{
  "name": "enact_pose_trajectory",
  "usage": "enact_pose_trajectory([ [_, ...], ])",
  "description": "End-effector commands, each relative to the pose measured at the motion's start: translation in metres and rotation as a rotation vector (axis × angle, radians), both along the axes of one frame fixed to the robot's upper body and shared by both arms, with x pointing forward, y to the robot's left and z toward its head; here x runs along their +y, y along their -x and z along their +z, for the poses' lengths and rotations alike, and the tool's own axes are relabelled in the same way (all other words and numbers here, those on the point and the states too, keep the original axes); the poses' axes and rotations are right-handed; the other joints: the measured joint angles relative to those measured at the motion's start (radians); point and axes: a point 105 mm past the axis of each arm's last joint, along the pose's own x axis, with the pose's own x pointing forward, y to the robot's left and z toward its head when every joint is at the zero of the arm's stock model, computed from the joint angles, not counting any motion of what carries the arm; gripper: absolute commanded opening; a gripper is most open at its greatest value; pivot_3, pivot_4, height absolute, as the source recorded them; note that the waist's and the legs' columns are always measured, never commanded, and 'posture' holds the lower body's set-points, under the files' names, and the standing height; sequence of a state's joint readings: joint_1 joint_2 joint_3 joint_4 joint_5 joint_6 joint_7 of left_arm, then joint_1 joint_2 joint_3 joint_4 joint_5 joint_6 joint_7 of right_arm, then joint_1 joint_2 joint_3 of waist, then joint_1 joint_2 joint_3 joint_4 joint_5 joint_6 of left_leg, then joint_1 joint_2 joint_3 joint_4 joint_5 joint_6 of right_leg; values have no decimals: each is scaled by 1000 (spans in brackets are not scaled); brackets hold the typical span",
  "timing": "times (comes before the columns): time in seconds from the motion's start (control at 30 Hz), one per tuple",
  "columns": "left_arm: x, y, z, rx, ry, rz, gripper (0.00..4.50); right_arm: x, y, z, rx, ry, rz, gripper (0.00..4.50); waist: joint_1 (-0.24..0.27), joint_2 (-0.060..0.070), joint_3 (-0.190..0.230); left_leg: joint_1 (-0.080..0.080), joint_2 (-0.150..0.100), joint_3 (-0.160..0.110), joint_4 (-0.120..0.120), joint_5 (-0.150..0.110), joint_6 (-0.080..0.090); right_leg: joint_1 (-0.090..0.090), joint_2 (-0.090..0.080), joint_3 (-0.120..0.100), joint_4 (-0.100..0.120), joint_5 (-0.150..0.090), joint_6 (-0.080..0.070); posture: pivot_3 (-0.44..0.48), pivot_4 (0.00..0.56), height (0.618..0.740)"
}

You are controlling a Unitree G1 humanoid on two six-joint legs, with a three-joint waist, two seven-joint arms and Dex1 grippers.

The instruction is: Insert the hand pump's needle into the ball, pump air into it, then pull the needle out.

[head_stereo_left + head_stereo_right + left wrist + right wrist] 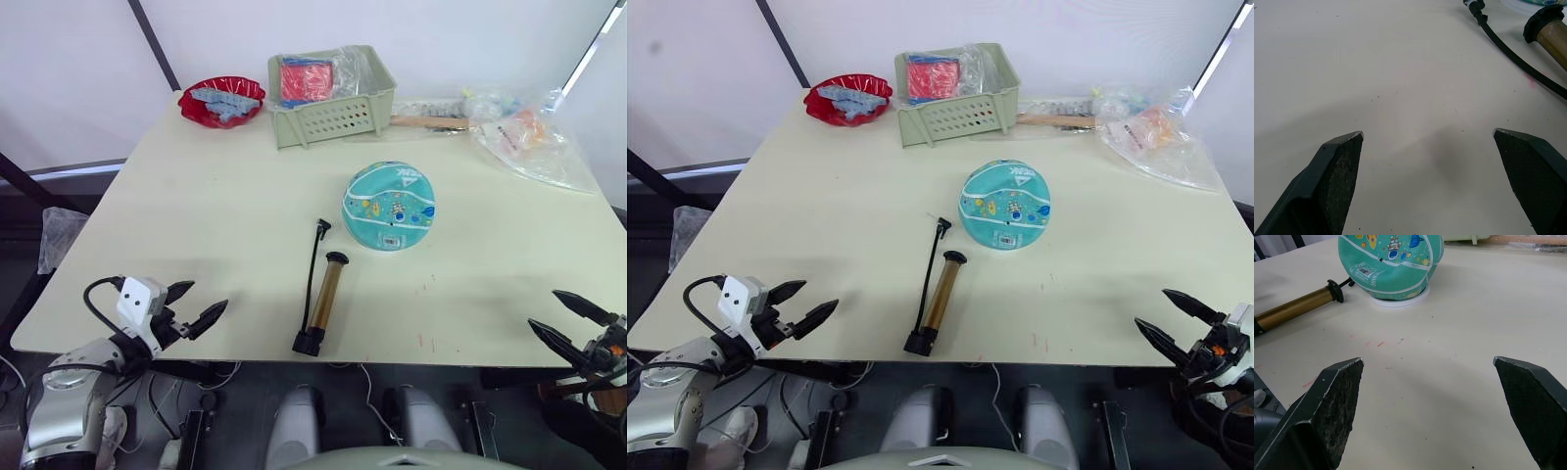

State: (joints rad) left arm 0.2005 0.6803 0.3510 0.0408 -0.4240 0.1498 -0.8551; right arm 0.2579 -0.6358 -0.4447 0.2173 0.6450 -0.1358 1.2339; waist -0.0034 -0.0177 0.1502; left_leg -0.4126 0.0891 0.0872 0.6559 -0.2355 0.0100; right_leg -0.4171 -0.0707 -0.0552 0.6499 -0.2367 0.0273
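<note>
The teal ball (pixel 389 206) rests on a white ring (pixel 1399 301) right of the table's centre, barcode sticker facing me. The bronze hand pump (pixel 323 304) lies flat near the front edge, its black base nearest me. Its thin black hose (pixel 313 269) runs up to the needle fitting (pixel 323 225), just left of the ball. My left gripper (pixel 208 295) is open over the front left edge, well left of the pump. My right gripper (pixel 544 308) is open at the front right edge, apart from the ball. Both hold nothing.
At the back stand a red bowl (pixel 222 100) with blue pieces, a green basket (pixel 333 98) with bagged items, a wooden-handled tool (pixel 431 121) and crumpled plastic bags (pixel 529 137). The table (pixel 196 225) is bare at its front left.
</note>
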Motion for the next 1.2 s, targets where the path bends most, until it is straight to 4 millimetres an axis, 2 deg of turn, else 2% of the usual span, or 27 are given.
enact_pose_trajectory([
  [0.03, -6, -2, 10, -47, -9, -31, 4500, -4, 0, 9, -53, 9, -15, 4467, 0, 0, 0, 0, 0, 0, 0, 0, 0, 0, 0, 0, 0, 0, 0, 0, 150, 735],
  [0.53, -12, -8, 9, -64, -2, -60, 4500, 9, -3, 12, -69, 9, -2, 4467, 0, 0, 0, 0, 0, 0, 0, 0, 0, 0, 0, 0, 0, 0, 0, 0, 150, 735],
  [0.77, -41, -23, 21, -91, 41, -96, 4500, 20, -9, 20, -85, 24, 0, 4467, 6, 0, 0, 0, 0, 0, 0, 0, 0, 0, 0, 0, 0, 0, 0, 0, 150, 735],
  [1.03, -77, -49, 33, -93, 72, -52, 4500, 51, -4, 37, -128, 12, 156, 4467, 18, 0, 0, 0, 0, 0, 0, 0, 0, 1, 1, 0, 1, 0, 0, 0, 150, 735],
  [1.13, -100, -59, 41, -88, 116, -62, 4500, 63, -2, 46, -146, 21, 228, 4467, 18, 0, 0, 0, -1, -1, 0, 0, 0, 1, 1, 0, 1, 1, 0, 0, 150, 735],
  [1.2, -112, -68, 39, -63, 91, -48, 4500, 73, -1, 52, -158, 27, 288, 4467, 19, 0, 0, 0, -1, -1, 0, 0, 0, 1, 1, 0, 1, 1, 0, 0, 150, 735],
])
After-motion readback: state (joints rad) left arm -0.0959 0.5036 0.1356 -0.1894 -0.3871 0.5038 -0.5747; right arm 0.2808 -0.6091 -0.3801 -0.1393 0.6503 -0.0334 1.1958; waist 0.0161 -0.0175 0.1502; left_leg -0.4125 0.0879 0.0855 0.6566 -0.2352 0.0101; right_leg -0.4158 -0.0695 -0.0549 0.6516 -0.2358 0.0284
